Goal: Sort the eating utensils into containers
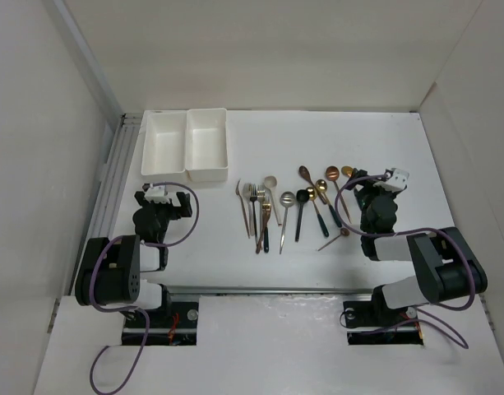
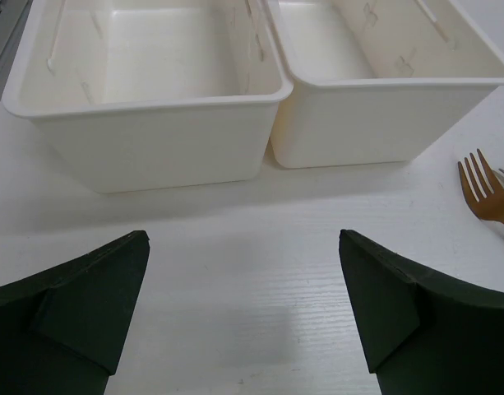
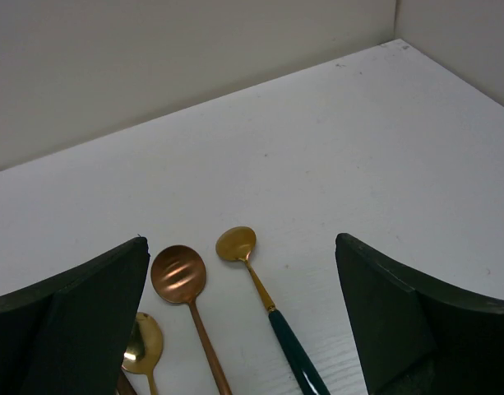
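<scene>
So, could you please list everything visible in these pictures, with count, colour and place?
containers: 2, white, joined side by side, far left of table, nothing seen inside.
eating utensils: about a dozen, silver, gold, copper, some dark-handled, lying in a loose row mid-table.
table: 1, white, under everything.
enclosure walls: pale, around the table.
arms: 2, black, at the table's near edge.
left end effector: 1, black, open, facing the containers.
right end effector: 1, black, open, beside the row's right end.
</scene>
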You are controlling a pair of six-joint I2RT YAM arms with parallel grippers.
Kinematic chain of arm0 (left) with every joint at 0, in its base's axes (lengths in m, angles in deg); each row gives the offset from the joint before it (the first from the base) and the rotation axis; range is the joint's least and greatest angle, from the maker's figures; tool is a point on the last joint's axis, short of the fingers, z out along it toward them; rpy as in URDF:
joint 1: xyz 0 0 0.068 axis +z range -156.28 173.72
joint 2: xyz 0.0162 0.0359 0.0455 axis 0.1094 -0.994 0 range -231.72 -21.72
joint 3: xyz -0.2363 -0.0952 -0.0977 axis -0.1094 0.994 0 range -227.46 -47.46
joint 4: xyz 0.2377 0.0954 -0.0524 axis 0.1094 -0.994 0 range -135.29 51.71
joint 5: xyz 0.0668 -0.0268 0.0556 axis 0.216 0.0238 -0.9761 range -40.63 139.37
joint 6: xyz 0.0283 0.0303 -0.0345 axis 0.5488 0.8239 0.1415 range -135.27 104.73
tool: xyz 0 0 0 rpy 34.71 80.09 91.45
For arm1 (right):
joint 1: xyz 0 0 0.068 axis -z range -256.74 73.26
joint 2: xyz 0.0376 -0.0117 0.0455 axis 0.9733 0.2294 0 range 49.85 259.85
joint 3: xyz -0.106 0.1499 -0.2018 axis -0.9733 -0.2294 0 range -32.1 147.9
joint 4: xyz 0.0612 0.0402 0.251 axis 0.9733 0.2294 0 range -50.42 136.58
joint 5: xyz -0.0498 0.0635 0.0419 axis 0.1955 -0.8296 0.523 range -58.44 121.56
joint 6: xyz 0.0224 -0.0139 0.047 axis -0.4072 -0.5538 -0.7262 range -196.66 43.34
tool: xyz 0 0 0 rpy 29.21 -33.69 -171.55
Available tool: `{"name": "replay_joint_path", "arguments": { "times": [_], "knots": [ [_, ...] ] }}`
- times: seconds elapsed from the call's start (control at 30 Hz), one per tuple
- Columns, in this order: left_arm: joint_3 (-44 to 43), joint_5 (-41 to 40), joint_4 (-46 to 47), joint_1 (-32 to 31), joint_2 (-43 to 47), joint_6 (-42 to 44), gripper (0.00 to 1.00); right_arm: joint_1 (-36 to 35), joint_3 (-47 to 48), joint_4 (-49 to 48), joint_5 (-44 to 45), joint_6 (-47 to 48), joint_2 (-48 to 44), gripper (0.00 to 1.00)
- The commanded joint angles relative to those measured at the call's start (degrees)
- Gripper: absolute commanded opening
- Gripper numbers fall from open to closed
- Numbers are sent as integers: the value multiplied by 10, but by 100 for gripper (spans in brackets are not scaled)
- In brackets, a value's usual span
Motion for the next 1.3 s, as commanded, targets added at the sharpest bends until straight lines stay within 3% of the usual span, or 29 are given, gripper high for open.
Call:
{"name": "replay_joint_path", "arguments": {
  "times": [0.0,0.13,0.23,0.27,0.3,0.37,0.4,0.43,0.47,0.5,0.57,0.6,0.63,0.7,0.77,0.83,0.87,1.0,1.07,1.17,1.27],
  "knots": [
    [-14,-1,142,-2,12,4,100,3,9,-36,-6,-1,-4,99],
    [-14,-1,142,-2,12,4,100,-2,14,-36,1,-1,-11,99],
    [-14,-12,147,-8,12,4,100,-16,48,53,12,9,-51,99],
    [-14,-12,154,-8,12,10,100,-36,121,210,59,9,-67,99],
    [-14,-12,154,-8,20,10,100,-36,170,291,59,18,-85,99],
    [-41,24,12,-8,91,16,100,-50,259,396,66,120,-80,99],
    [-119,52,-78,-8,117,25,100,-67,327,446,89,158,-73,99],
    [-170,97,-273,-8,140,141,100,-72,354,457,118,221,-55,99],
    [-221,174,-347,-15,140,224,100,-72,378,463,185,243,-43,99],
    [-293,166,-389,-20,132,260,100,-72,418,463,236,251,-28,99],
    [-348,91,-443,-25,118,229,100,-72,459,469,349,239,27,99],
    [-374,16,-457,-25,112,228,100,-66,482,515,339,231,41,99],
    [-424,-16,-472,-25,105,228,100,-61,531,666,285,225,53,99],
    [-470,-104,-509,-25,83,248,100,-52,576,801,130,170,80,89],
    [-517,-160,-516,-25,69,248,100,-2,656,966,19,82,108,86],
    [-543,-208,-516,-25,59,248,100,65,670,1014,-153,3,113,86],
    [-562,-208,-516,-25,59,248,100,79,660,1026,-190,-6,119,86],
    [-609,-178,-570,-33,53,242,100,94,647,1085,-215,-27,150,100],
    [-615,-153,-600,-49,48,227,100,107,631,1101,-237,-27,158,100],
    [-615,-95,-635,-62,48,227,100,113,606,1118,-229,-11,177,89],
    [-620,-87,-641,-75,48,227,100,113,606,1130,-231,9,220,79]
  ]
}}
